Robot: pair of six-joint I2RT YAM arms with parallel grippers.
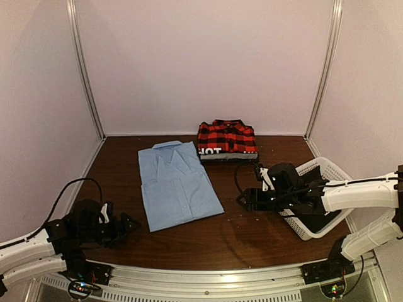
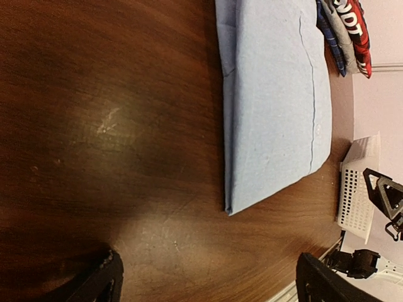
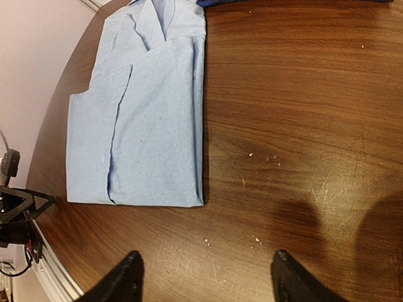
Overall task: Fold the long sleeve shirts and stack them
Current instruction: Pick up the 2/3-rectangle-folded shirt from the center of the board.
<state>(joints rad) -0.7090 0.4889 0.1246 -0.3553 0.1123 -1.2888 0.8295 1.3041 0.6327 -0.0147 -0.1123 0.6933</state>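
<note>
A light blue shirt [image 1: 177, 182] lies folded flat on the table, collar toward the back; it shows in the left wrist view [image 2: 274, 100] and right wrist view [image 3: 141, 119]. A red-and-black plaid shirt [image 1: 227, 136] sits folded on a small stack of clothes at the back; the stack's edge shows in the left wrist view [image 2: 346, 31]. My left gripper [image 1: 129, 224] is open and empty, near the front left, left of the blue shirt's near corner. My right gripper [image 1: 244, 200] is open and empty, just right of the blue shirt's near right corner. Both hover over bare table.
A white mesh basket [image 1: 327, 173] with dark contents stands at the right, under my right arm; it shows in the left wrist view [image 2: 357, 189]. The table [image 1: 208, 239] is dark wood, walled on three sides. Small crumbs [image 3: 255, 239] dot the wood.
</note>
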